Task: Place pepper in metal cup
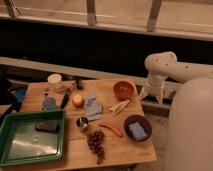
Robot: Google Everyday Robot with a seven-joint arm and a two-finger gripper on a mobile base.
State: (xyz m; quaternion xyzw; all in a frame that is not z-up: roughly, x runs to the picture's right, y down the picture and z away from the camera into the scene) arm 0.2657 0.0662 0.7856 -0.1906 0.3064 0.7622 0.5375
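Observation:
The pepper, slim and red-orange, lies flat on the wooden table near its front, between the grapes and a dark bowl. Just left of it stands the metal cup, small and shiny with a dark inside. My gripper hangs off the white arm past the table's right edge, beside the orange bowl and well away from the pepper. Its fingers point down, spread apart and open, with nothing between them.
A green tray with a dark block fills the front left. A dark bowl holding something blue, grapes, pale yellow-green pieces, an orange fruit, a white cup and a blue-grey cup crowd the table.

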